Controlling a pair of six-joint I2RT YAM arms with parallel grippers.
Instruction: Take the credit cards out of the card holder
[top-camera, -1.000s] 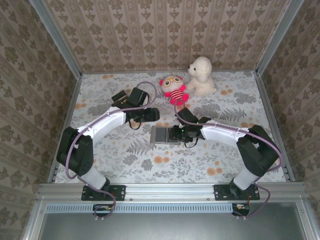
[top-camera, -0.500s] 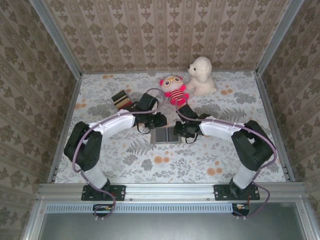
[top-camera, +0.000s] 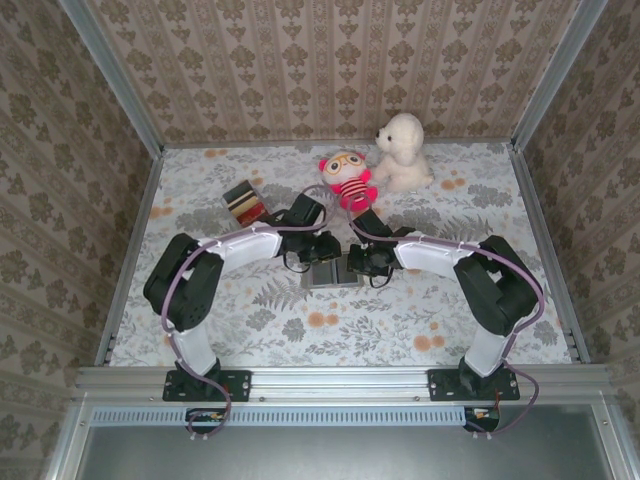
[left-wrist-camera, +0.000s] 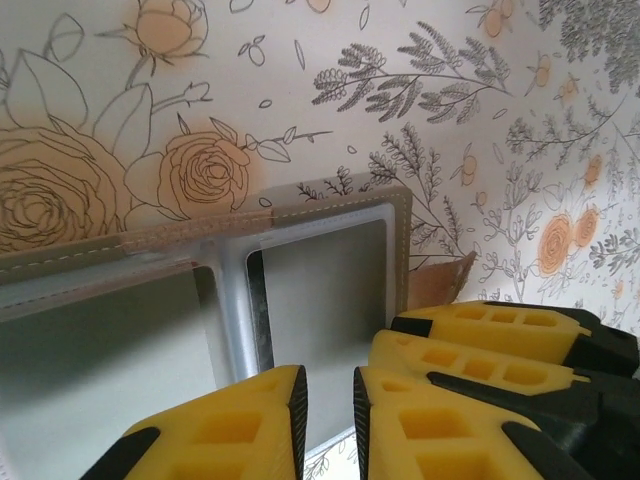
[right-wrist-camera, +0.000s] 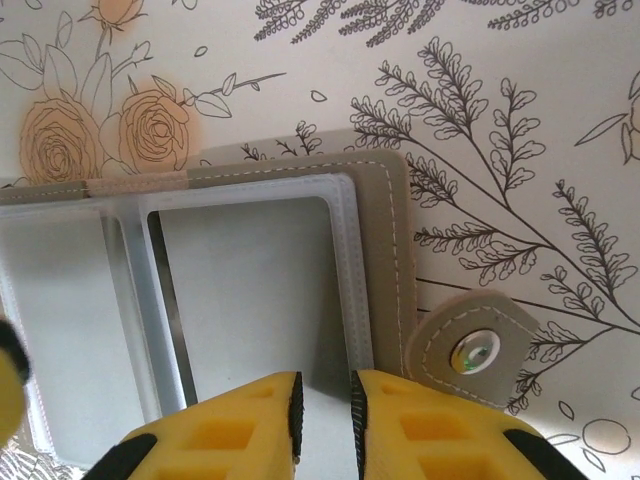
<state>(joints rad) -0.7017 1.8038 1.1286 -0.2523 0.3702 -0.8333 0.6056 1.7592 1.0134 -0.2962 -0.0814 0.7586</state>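
Observation:
The card holder (top-camera: 325, 277) lies open and flat on the floral table, grey with bluish-grey pockets (left-wrist-camera: 330, 270) (right-wrist-camera: 250, 270). A thin dark strip shows at the inner slot of its right pocket; I cannot tell if it is a card. A small stack of credit cards (top-camera: 245, 203), red, gold and dark, lies at the back left. My left gripper (top-camera: 328, 258) (left-wrist-camera: 328, 400) points down at the holder's far edge. My right gripper (top-camera: 352, 265) (right-wrist-camera: 325, 400) is over its right leaf. Both stand with the jaws a narrow gap apart and nothing between them. The right gripper's fingers (left-wrist-camera: 480, 325) sit next to the left ones.
The holder's snap tab (right-wrist-camera: 470, 350) sticks out to its right on the table. A pink striped plush doll (top-camera: 347, 178) and a white plush dog (top-camera: 402, 152) sit at the back centre. Patterned walls close in the table on three sides.
The left arm swung right, from beside the card stack to the holder, and its jaws narrowed. The right gripper edged lower over the holder and narrowed too.

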